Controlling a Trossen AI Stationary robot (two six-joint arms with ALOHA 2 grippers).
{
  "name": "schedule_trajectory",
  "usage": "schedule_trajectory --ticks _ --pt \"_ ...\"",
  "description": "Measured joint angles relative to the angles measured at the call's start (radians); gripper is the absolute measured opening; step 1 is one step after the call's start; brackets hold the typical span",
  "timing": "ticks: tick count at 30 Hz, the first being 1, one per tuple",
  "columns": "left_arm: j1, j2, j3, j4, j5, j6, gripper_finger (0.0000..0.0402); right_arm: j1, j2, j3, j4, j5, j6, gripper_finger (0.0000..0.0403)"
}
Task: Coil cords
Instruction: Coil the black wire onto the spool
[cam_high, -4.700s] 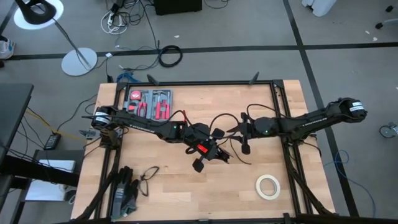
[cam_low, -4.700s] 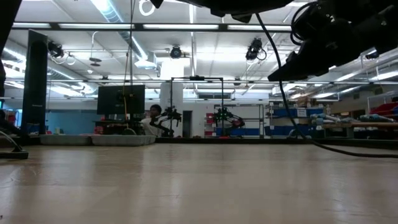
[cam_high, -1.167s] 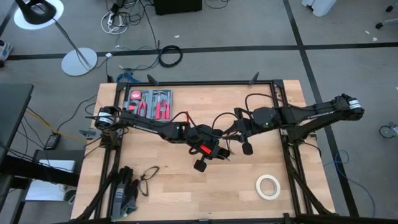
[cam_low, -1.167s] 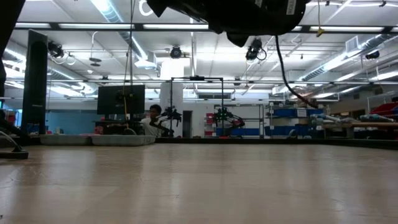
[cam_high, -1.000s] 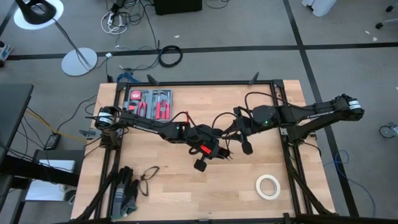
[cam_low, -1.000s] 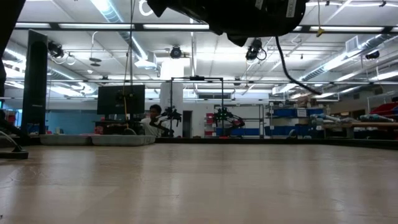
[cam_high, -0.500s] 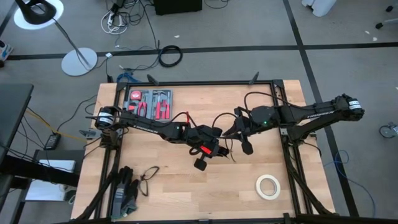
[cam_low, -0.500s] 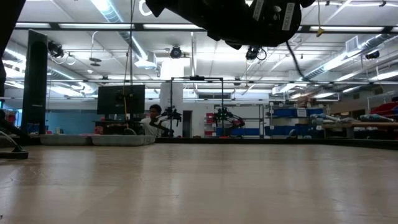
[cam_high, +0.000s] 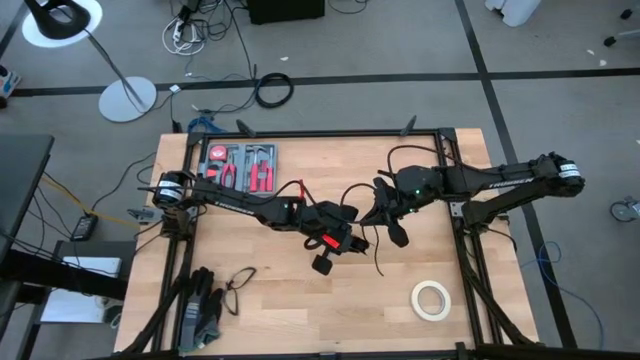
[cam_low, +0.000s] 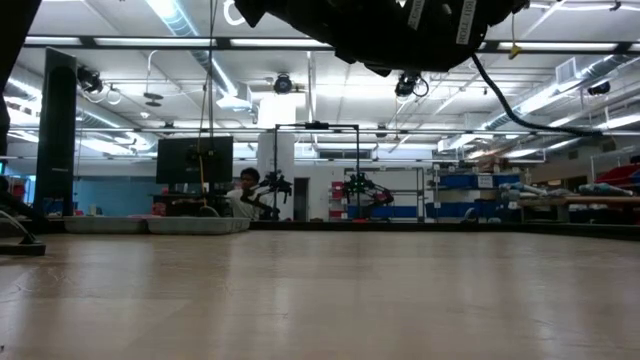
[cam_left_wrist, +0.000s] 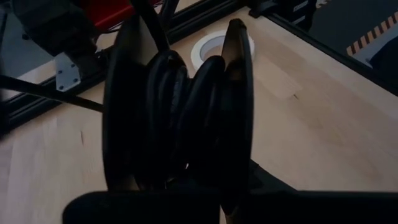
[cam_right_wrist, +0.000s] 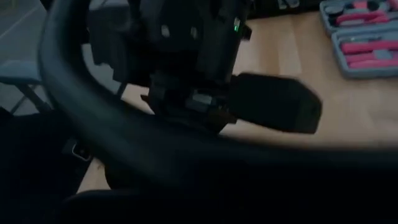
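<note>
The cord is a thin black cable. Several of its turns (cam_left_wrist: 180, 112) sit between the fingers of my left gripper (cam_high: 338, 240) over the table's middle, and that gripper is shut on them. My right gripper (cam_high: 384, 212) is just to the right, shut, with a strand of the cord (cam_right_wrist: 186, 155) crossing close in front of it. A short strand (cam_high: 362, 205) arcs between the two grippers and a loose tail (cam_high: 378, 262) trails toward the near edge. In the low view both arms (cam_low: 400, 30) hang high, and a strand (cam_low: 545, 125) runs off to the right above the table. My left gripper pinches a bundle of several cord turns (cam_left_wrist: 186, 81) between its two fingers (cam_left_wrist: 239, 93). The turns lie side by side and fill the gap. The bundle is lifted clear of the table. My right gripper is shut where the cord strand (cam_right_wrist: 261, 163) crosses. Its own dark body hides the fingers, so the part held and the kind of hold do not show. The strand is off the table.
A cream tape roll (cam_high: 431, 299) lies near the right front corner. A grey tool case with red-handled tools (cam_high: 240, 165) sits at the far left. Dark gloves (cam_high: 203, 308) and a small wire loop (cam_high: 238, 284) lie at the near left. A black frame borders the tabletop.
My right gripper has risen higher above the table. The loose tail of the cord now reaches farther toward the near edge. In the low view the strand at the right has swung higher and stretched out to the right.
</note>
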Motion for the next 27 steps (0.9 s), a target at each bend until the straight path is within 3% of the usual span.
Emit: schedule_trajectory --ticks 14,20,25,27 --pt "0.007 0.0 0.0 -0.009 -0.004 0.047 0.0 -0.021 0.113 -0.002 0.071 -0.04 -0.067 0.0001" --pt "0.008 -0.001 0.0 -0.023 0.006 0.053 0.0 -0.044 0.146 -0.002 0.096 -0.132 -0.092 0.0001" --pt "0.015 -0.001 0.0 -0.046 0.001 0.053 0.0 -0.059 0.153 -0.002 0.058 -0.059 -0.156 0.0001" --pt "0.016 -0.002 0.0 -0.057 -0.002 0.055 0.0 -0.066 0.155 -0.002 0.055 -0.089 -0.172 0.0001"
